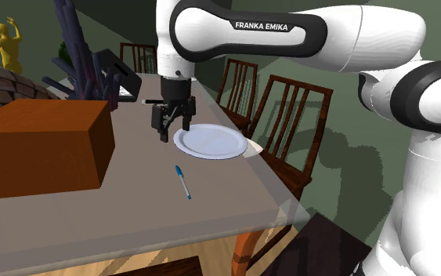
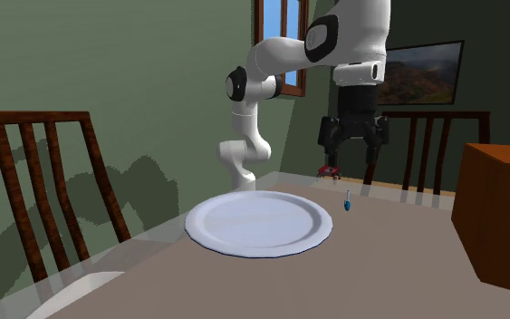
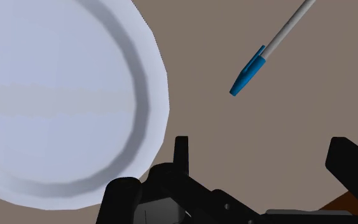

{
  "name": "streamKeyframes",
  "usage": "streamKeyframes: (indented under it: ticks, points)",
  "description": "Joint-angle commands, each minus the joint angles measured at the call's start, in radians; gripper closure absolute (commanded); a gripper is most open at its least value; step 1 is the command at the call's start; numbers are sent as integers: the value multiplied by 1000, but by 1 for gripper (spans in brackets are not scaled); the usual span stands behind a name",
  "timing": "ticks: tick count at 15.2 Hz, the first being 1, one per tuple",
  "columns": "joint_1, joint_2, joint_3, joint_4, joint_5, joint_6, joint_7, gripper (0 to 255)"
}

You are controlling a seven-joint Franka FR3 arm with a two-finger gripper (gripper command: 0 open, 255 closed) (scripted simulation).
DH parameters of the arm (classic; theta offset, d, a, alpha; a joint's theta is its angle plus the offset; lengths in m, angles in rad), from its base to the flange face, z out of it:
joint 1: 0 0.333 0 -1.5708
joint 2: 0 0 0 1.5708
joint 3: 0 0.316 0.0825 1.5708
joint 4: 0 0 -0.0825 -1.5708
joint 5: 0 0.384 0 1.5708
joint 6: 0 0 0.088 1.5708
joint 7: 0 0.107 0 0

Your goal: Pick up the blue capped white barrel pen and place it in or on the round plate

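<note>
Pen (image 3: 264,58) — in the wrist view its pale barrel runs off the frame, so the far end is cut off; the blue cap is plain, clip side showing. In the second exterior view it is seen nearly end-on, little more than a blue stub beyond the plate (image 2: 244,246). A small red thing (image 2: 330,169) sits low behind the gripper (image 1: 175,132), too small to name. The brown box (image 1: 42,145) is cut by the frame edge in both outer views. The white arm (image 1: 242,31) crosses the top of the shoulder view and hides the wall behind it.

Gripper hangs above the table (image 1: 132,223), fingers apart, nothing between them. In the shoulder view it stands over the plate's left rim, between plate and box.

Pen lies flat on the bare table top, touching nothing — apart from the plate, cap end toward the gripper, other end toward the table's near edge.

Edges: the plate's rim comes close to the table edge on the side where the chairs (image 1: 289,129) stand. The box takes up the shoulder view's left part of the table. Open table top lies on every side of the pen, between box, plate and near edge.
</note>
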Motion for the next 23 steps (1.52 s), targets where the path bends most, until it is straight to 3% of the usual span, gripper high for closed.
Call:
streamKeyframes:
  ticks: [1,4,5,14,15,20,22,23]
  points:
    - [0,0,0,-1,0,1,0,0]
    - [0,0,0,-1,0,1,0,0]
    - [0,0,0,-1,0,1,0,255]
    - [0,0,0,-1,0,1,0,255]
    - [0,0,0,-1,0,1,0,0]
    - [-12,-245,-18,-451,132,315,437,0]
    - [-2,-301,-12,-565,158,414,603,0]
    - [-2,-296,-11,-574,157,426,604,0]
